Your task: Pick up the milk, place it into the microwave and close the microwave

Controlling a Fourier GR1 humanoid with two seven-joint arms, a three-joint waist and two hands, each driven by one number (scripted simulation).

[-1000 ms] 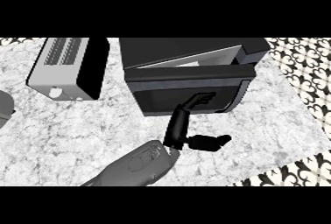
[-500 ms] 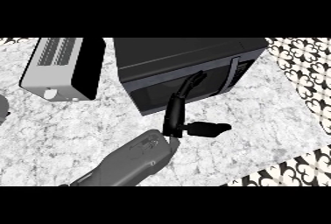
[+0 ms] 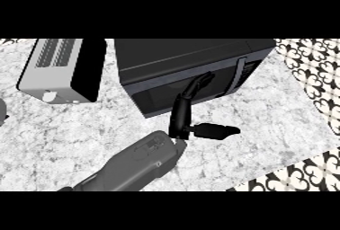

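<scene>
The left hand (image 3: 181,123) reaches up from the lower middle of the head view at the end of its grey forearm (image 3: 133,166). Its fingers (image 3: 196,87) are straight and pressed together in one narrow line, and the tips touch the door (image 3: 159,96) of the microwave (image 3: 186,54). The thumb (image 3: 214,130) sticks out sideways to the right, well apart from the fingers, over bare counter (image 3: 279,117). Nothing is held or pinched.

The microwave stands directly beyond the fingertips. Its long axis runs from left to right across the view, with the right end swung slightly away from the hand. The door side faces back toward the hand and a little to its right. The door looks flush with the body, though its dark edge makes the seam hard to judge. The vertical handle (image 3: 238,76) is to the right of the fingertips, near the microwave's right end.

The milk cannot be seen anywhere on the counter around the hand. Which way it points, and how its long axis lies, therefore cannot be told.

Well to the left of the hand, level with the microwave, a toaster (image 3: 56,67) stands on the marbled counter. Its slotted top faces up and its length runs away from the hand.
</scene>
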